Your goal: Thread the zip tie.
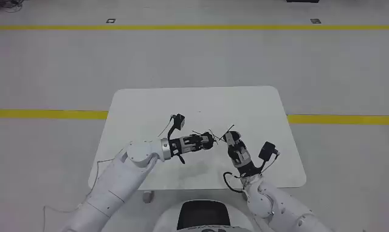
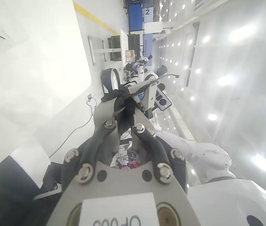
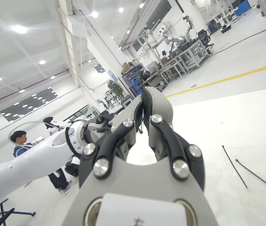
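Closest in, my left pincer [image 2: 123,96] hung well above the table's [image 1: 182,104] middle, fingers pressed together on one end of the zip tie [image 1: 219,135]; the tie bridged the short gap above the table to my right pincer [image 3: 143,99], which was clamped on it too, pads all but meeting; two spare ties [image 3: 235,165] lay flat on the table. I judged a skewed tip would miss the head's slot and buckle; the thin strap might slip from my pads.
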